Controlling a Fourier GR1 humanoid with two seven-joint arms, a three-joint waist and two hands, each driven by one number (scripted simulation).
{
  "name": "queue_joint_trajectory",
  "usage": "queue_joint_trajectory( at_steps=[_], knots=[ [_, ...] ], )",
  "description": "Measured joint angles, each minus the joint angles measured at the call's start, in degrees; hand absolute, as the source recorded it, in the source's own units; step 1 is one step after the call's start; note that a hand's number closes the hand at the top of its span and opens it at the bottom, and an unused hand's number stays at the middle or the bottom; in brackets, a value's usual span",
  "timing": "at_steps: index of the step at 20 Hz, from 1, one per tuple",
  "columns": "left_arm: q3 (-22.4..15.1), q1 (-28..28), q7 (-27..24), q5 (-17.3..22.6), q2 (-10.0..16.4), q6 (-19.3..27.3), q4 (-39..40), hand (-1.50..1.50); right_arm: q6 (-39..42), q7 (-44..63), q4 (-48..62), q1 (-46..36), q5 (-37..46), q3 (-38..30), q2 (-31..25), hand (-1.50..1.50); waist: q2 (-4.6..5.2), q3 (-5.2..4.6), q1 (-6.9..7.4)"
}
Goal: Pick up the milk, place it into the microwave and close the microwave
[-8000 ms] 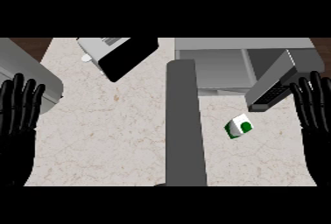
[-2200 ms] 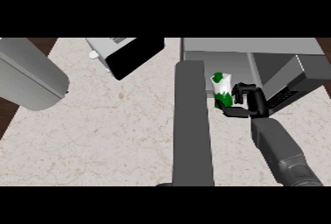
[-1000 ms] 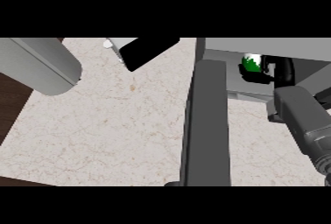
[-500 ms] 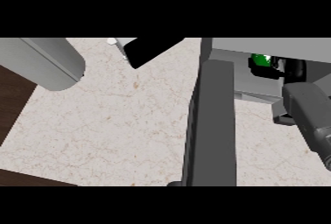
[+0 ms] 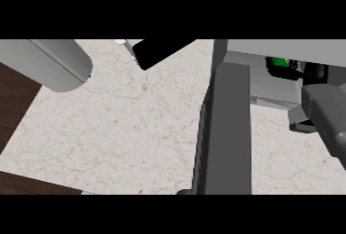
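green milk (image 5: 277,61) in microwave (image 5: 269,90) — right hand (image 5: 291,72) round it

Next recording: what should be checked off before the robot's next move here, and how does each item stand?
1. Is the milk inside the microwave? Ok: it shows green within the opening.
2. Is the milk resting on the microwave floor? Cannot tell: its base is hidden.
3. Has the right hand released the milk? Cannot tell: it sits right beside the milk, mostly hidden.
4. Is the closing path free? Not ok: the right forearm crosses the opening, so the open door cannot swing shut.
5. Where is the left hand? Cannot tell: no part of the left arm shows.
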Motion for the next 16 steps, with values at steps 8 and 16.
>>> queue_joint_trajectory(
  at_steps=[8, 16],
  knots=[
    [0.07, -1.17, -0.18, -2.14, 0.64, -0.62, 0.94, -1.5, 0.02, -0.04, 0.08, -0.49, -0.21, -0.36, -0.9, 1.5, 0.39, 0.01, 0.62],
    [-0.49, -2.56, -0.21, -3.77, 0.9, -0.82, 1.87, -1.5, 3.36, -0.47, -0.32, -2.96, -1.15, -1.1, 1.52, -1.5, 0.08, -0.03, 1.09]
  ],
)
